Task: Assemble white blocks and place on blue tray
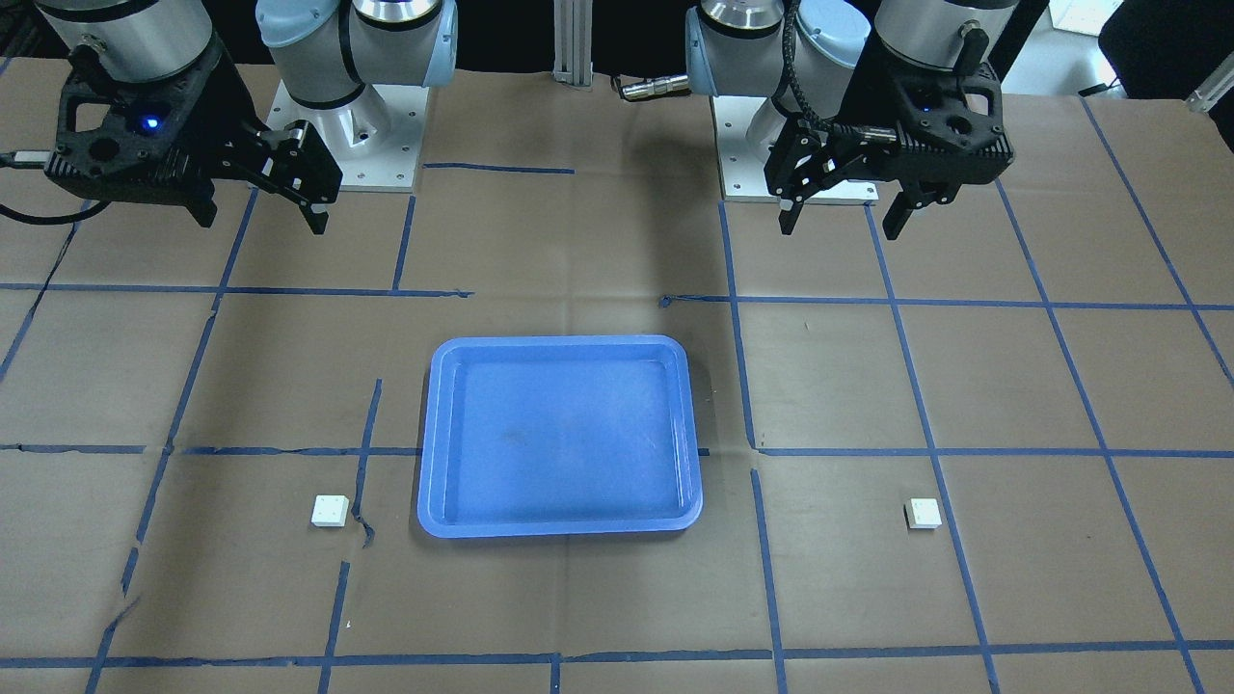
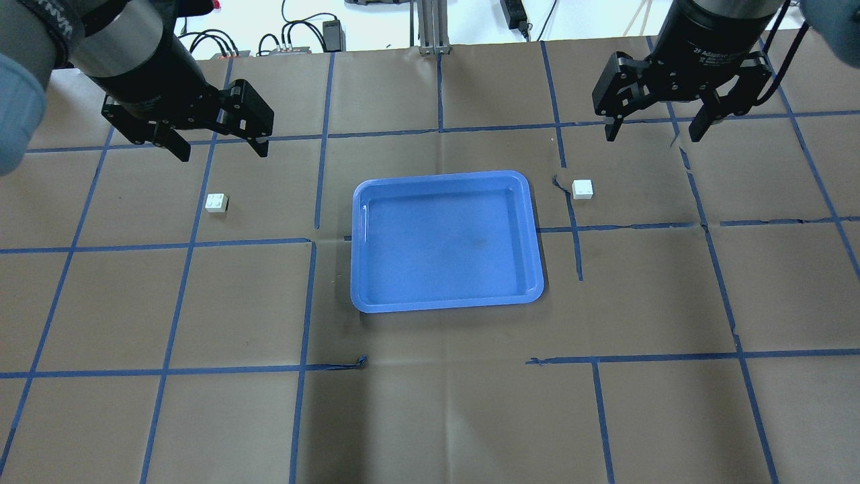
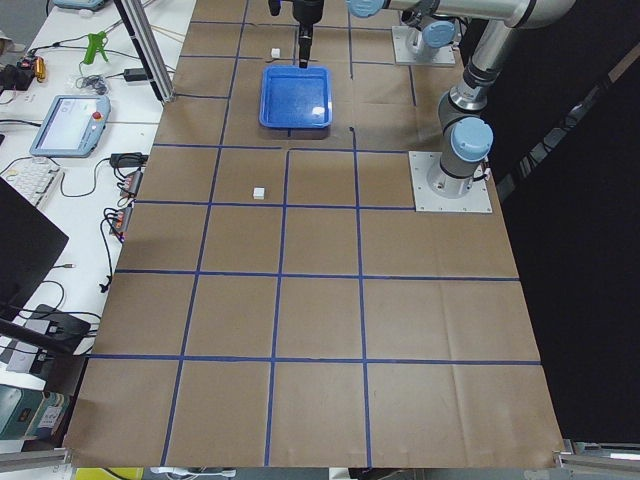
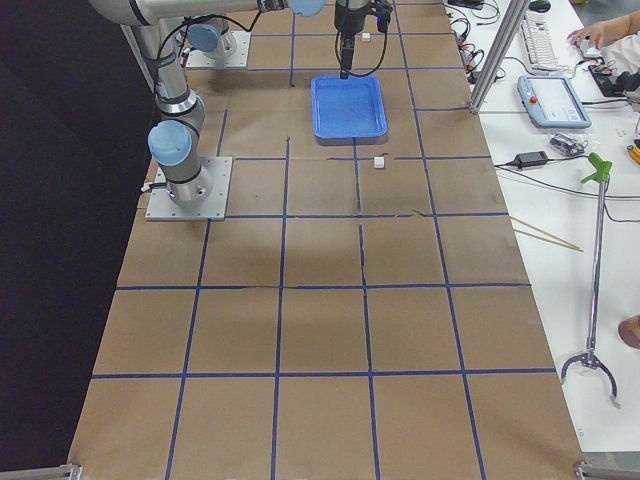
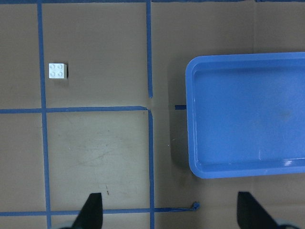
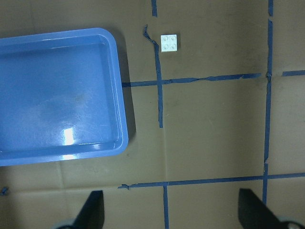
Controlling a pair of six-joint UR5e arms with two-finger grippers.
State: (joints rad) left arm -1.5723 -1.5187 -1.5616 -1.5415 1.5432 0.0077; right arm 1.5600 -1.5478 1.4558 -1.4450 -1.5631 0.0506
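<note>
The blue tray point(image 2: 443, 242) lies empty at mid-table; it also shows in the front view point(image 1: 559, 434). One white block point(image 2: 216, 202) sits on the table to the tray's left, also seen in the left wrist view point(image 5: 57, 70). The other white block point(image 2: 582, 189) sits to the tray's right, also seen in the right wrist view point(image 6: 170, 42). My left gripper point(image 2: 218, 144) hovers open and empty beyond the left block. My right gripper point(image 2: 655, 131) hovers open and empty beyond and to the right of the right block. The blocks are apart, studs up.
The table is covered in brown paper with a grid of blue tape lines. The arm bases point(image 1: 347, 145) stand at the robot's edge. A teach pendant point(image 3: 70, 125) and cables lie on a side bench beyond the far edge.
</note>
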